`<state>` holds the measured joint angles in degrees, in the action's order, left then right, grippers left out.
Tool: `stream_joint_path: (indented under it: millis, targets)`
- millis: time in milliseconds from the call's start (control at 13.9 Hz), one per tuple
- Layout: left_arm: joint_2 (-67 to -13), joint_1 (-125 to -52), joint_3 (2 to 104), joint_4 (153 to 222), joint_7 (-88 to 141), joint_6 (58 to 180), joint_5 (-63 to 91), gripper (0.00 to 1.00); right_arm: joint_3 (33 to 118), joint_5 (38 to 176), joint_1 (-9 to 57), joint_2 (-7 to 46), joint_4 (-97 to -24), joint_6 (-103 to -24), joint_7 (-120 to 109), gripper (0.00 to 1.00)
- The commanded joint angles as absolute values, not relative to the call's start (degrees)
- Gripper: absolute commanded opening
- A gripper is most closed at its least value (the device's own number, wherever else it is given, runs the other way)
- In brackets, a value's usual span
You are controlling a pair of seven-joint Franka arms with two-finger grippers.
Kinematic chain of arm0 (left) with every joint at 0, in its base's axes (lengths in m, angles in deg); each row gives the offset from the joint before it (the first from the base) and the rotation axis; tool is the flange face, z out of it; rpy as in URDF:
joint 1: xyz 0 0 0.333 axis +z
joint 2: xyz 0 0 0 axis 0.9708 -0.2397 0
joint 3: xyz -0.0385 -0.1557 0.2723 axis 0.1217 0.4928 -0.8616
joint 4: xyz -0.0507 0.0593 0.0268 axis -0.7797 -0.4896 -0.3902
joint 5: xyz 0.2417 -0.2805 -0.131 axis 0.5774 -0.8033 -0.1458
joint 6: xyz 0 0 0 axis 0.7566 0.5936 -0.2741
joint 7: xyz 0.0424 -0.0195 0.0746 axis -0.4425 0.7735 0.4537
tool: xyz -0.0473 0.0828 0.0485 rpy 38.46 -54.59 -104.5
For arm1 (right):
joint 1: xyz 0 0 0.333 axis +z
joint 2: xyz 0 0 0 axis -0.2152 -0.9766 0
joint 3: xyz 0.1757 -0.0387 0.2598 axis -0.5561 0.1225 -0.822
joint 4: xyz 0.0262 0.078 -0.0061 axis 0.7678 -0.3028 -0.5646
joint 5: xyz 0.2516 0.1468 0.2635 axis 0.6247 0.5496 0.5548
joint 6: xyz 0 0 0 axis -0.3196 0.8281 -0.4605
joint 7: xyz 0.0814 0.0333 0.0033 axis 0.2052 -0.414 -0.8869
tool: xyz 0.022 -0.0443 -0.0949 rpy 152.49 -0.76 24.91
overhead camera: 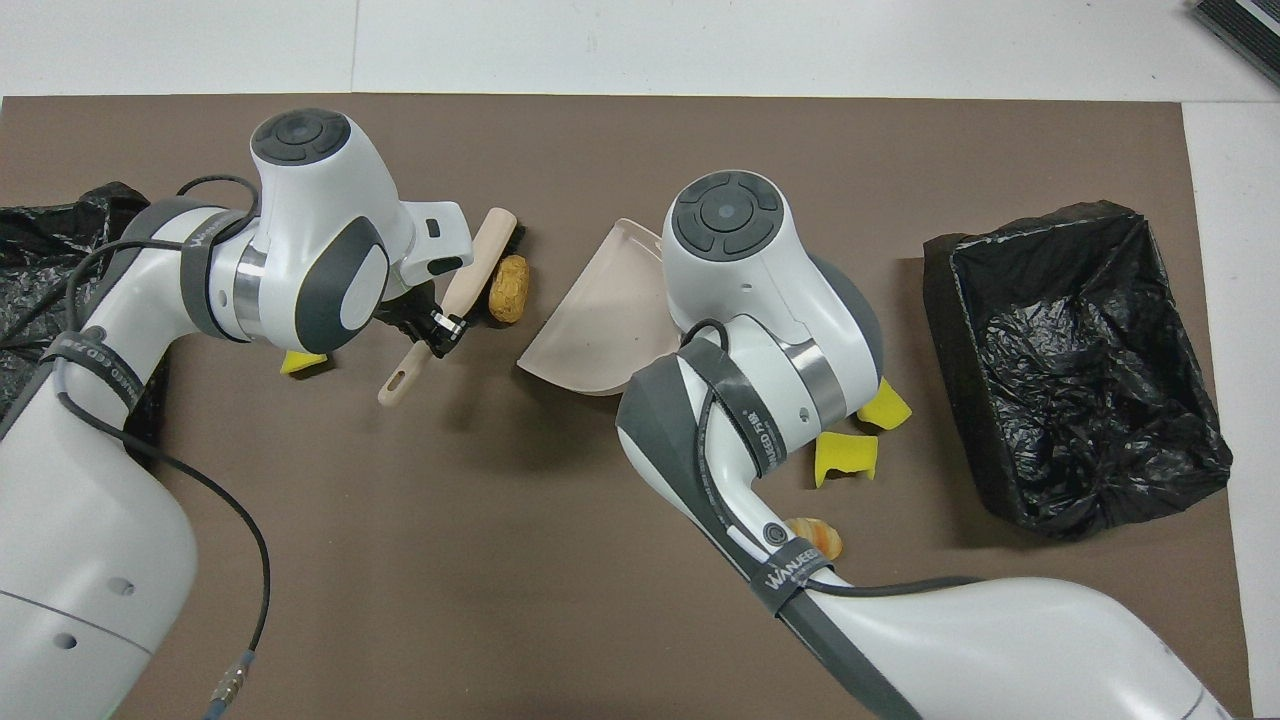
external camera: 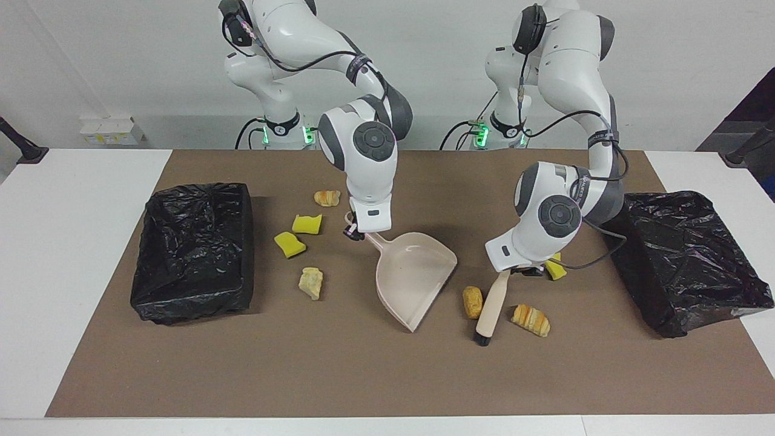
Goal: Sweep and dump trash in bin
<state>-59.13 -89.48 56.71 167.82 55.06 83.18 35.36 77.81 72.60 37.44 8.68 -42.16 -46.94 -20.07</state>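
facing view catches a bread lump beside the brush gripped by the left gripper, hidden overhead under that arm, while the right gripper clamps the dustpan handle

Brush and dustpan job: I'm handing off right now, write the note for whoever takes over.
Left gripper: shut on the brush handle, bristles on the mat beside an orange-brown lump.
Right gripper: shut on the dustpan handle, pan empty, mouth toward the brush.
Trash: a bread-like lump and a yellow chunk near the brush; four scraps lie between the dustpan and the bin at the right arm's end.
Done: nothing swept in or dumped.
Left: everything.
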Motion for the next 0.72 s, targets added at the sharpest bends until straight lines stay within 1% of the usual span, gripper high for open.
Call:
stream_joint_path:
  millis: [0, 144, 431, 646]
  targets:
    - [-55.0, -93.5, 56.0, 173.5, 55.1, 81.8, 30.5, 0.00, 77.3, 71.6, 37.3, 9.8, -43.2, -47.8, -21.8, 0.00]
    - [-52.3, -94.1, 56.0, 174.5, 55.0, 79.4, 28.0, 0.00, 77.3, 71.2, 37.4, 9.7, -43.2, -48.9, -22.2, 0.00]
    - [-46.5, -93.1, 55.2, 173.3, 48.7, 74.4, 28.1, 0.00, 77.1, 70.8, 37.7, 9.7, -43.4, -50.6, -23.0, 0.00]
    - [-46.2, -91.1, 53.5, 172.1, 38.8, 74.4, 31.3, 0.00, 77.1, 70.4, 38.7, 9.7, -43.3, -50.9, -23.6, 0.00]
